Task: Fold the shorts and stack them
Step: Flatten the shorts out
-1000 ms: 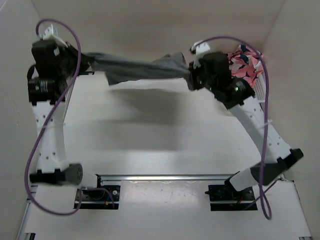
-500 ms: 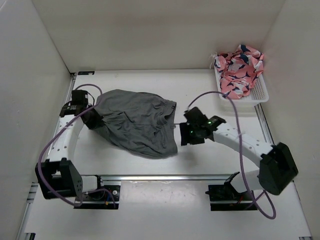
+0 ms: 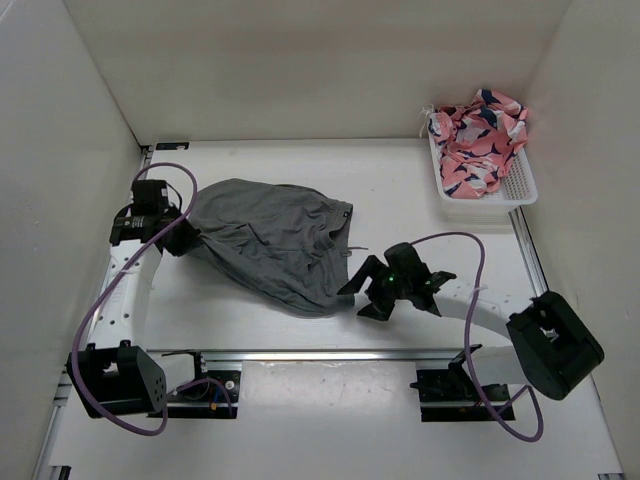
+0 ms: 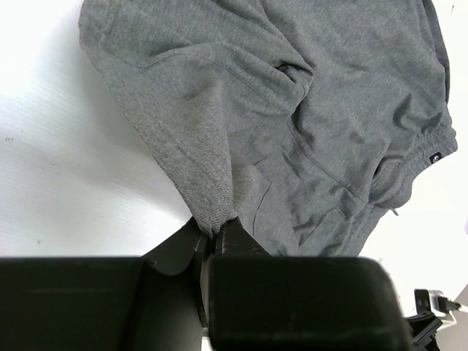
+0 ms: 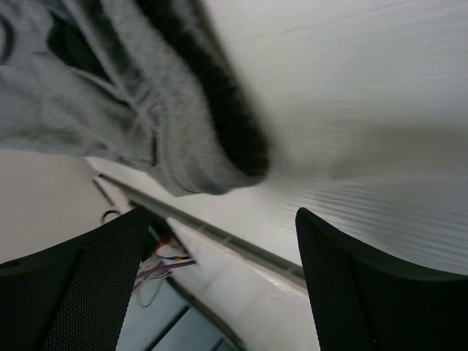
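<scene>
The grey shorts (image 3: pixel 270 245) lie spread and rumpled on the table, left of centre. My left gripper (image 3: pixel 186 240) is shut on a pinched fold at their left edge; in the left wrist view the jaws (image 4: pixel 215 235) clamp the cloth with the rest of the shorts (image 4: pixel 314 110) fanned out beyond. My right gripper (image 3: pixel 354 302) stands open just right of the shorts' near right corner, holding nothing. In the right wrist view a hem of the shorts (image 5: pixel 124 102) lies ahead of the open gripper (image 5: pixel 223 219), apart from both fingers.
A white basket (image 3: pixel 520 187) at the back right holds pink patterned cloth (image 3: pixel 478 135). An aluminium rail (image 3: pixel 320 353) runs along the near edge by the arm bases. White walls close in the left, back and right sides.
The shorts, stretched in the air between both grippers, have come down onto the table. My right gripper has opened, let go and drawn back toward the near side. The left keeps its grip.
</scene>
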`<state>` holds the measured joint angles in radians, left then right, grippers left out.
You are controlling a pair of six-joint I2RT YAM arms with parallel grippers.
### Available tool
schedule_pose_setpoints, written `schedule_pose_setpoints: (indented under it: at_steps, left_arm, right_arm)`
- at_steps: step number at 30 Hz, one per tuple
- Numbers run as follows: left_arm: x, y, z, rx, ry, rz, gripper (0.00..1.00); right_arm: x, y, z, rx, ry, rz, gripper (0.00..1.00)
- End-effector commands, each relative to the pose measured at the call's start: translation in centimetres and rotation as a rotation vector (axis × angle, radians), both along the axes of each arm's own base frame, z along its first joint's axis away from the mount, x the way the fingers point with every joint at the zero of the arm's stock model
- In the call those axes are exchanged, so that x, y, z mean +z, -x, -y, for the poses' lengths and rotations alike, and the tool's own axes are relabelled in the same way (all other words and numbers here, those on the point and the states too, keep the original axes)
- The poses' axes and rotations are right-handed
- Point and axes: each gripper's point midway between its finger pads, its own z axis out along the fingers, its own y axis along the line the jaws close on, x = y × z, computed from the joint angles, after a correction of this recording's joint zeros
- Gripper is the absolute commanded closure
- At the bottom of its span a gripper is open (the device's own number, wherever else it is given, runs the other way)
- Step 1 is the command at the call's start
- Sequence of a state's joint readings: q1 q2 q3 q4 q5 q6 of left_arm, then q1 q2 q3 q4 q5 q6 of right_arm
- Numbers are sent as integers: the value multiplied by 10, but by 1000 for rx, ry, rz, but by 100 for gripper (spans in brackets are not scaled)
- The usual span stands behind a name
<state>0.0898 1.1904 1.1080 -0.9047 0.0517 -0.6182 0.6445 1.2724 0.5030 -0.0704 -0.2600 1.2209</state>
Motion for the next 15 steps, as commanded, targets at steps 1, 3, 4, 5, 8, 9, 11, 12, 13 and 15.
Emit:
schedule_pose_setpoints:
  at_steps: [1,3,4,5,8,9,11,12,13,15]
  left_arm:
    - [15,3,-6,22,-26,46,90]
    - [18,2,-6,22,-27,55,90]
    - [17,4,-6,22,-26,46,90]
    - [21,2,-6,22,-27,55,90]
    - [23,3,-8,28,-35,54,90]
    - [23,3,-8,28,-35,54,90]
    - [24,6,-10,35,-44,54,90]
    - [23,6,-12,42,-53,53,90]
    - [25,8,-14,52,-54,53,90]
    - [28,7,-14,52,-54,62,90]
  right_arm:
    - [30,-12,-41,-37,-198,-3,15]
    - [21,-13,-45,-52,-185,-23,18]
    - [10,-15,-46,-64,-174,-50,21]
    - [5,-16,-48,-71,-173,-60,22]
    - [-11,-16,-53,-99,-175,-110,28]
    - [-14,-13,-55,-98,-166,-119,30]
    - [-19,-11,-54,-107,-132,-120,36]
    - [-17,-15,-55,-111,-122,-105,39]
    - [-16,-20,-55,-114,-110,-89,44]
    - [-22,-35,-40,-156,-58,-85,73]
